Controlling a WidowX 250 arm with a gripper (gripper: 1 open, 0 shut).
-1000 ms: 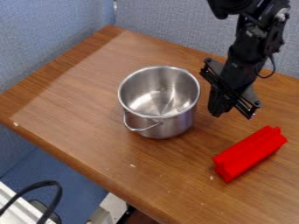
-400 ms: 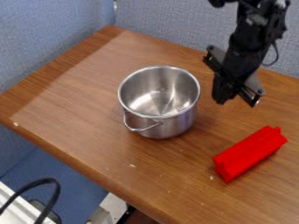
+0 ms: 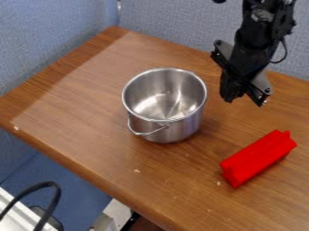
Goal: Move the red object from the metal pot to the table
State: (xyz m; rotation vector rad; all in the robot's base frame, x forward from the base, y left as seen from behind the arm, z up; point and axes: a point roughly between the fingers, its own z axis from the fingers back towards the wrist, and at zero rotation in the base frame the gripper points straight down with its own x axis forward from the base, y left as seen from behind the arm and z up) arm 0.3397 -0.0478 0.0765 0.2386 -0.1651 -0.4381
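Observation:
The red object [image 3: 258,157] lies flat on the table [image 3: 72,90] at the front right, well clear of the metal pot [image 3: 164,104]. The pot stands upright in the middle of the table with nothing inside it, its wire handle hanging toward the front. My gripper [image 3: 229,95] hangs above the table just to the right of the pot's rim, up and left of the red block. Its fingers are shut with nothing between them.
A blue wall rises behind the table. The table's rounded front edge runs diagonally from the left toward the bottom right. Black cables loop below the table at the bottom left [image 3: 31,209].
The gripper has risen and drawn back a little from the table, away from the red block. The block and pot have not moved.

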